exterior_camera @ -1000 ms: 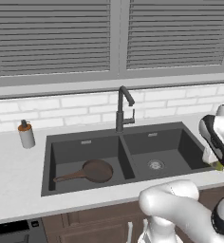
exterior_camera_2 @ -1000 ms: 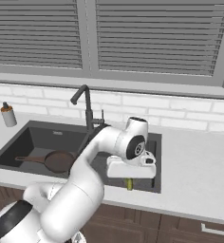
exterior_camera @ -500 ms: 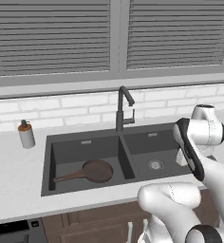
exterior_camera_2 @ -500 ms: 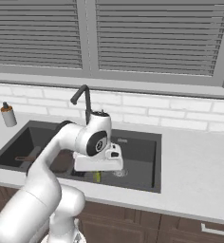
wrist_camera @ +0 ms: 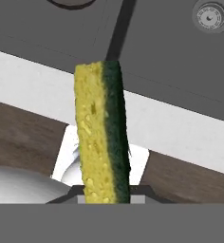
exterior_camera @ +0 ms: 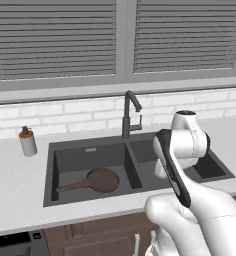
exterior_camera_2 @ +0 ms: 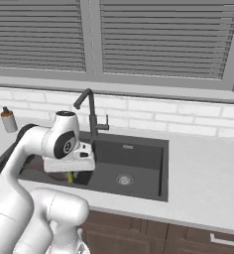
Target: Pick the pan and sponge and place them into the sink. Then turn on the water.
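White kitchen counter [exterior_camera: 15, 190] surrounds the sink [exterior_camera_2: 161, 171], where the pan [exterior_camera: 97, 180] already lies; the gripper [exterior_camera_2: 72, 174] clamps the sponge [wrist_camera: 102, 133] upright above the basin, apparently for dropping.

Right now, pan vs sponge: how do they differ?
The pan is round, dark brown and long-handled; the sponge is a small yellow block with a dark green side. The pan lies flat in the sink's left basin; the sponge is held on end in the gripper, not yet in the sink.
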